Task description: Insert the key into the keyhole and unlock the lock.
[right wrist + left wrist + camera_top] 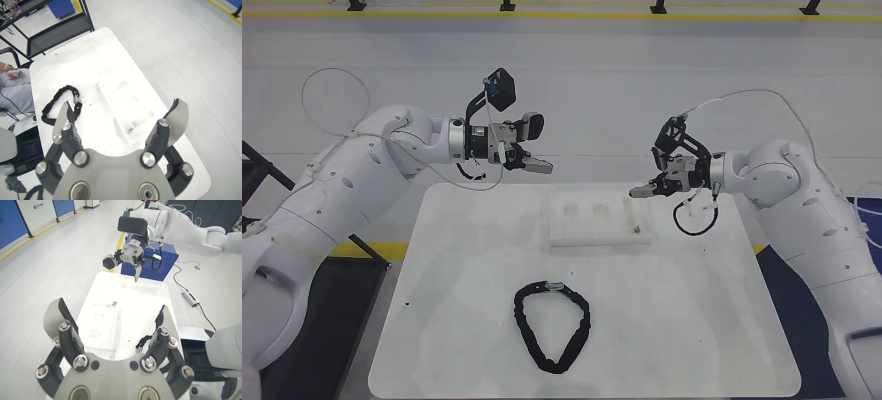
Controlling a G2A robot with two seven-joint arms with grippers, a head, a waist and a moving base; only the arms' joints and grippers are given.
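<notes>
A black fabric-covered chain lock (553, 327) lies in a loop on the white table (442, 330), its metal lock cylinder (555, 287) at the far side of the loop. Beyond it sits a white tray (582, 232) with the small key (639, 229) at its right end. My left gripper (540, 147) hangs open above the table's far edge, left of the tray. On the other side my right gripper (649, 175) is open too, just above and behind the tray's right end. The right wrist view shows the key (130, 130) below its open gripper (122, 109), and the chain lock (56, 102).
A black cart (302, 300) stands off the table's left side. In the left wrist view a blue cabinet (149, 266) stands past the table's end, and a power brick (191, 298) with its cable lies on the floor. The tray has shallow recesses (143, 119).
</notes>
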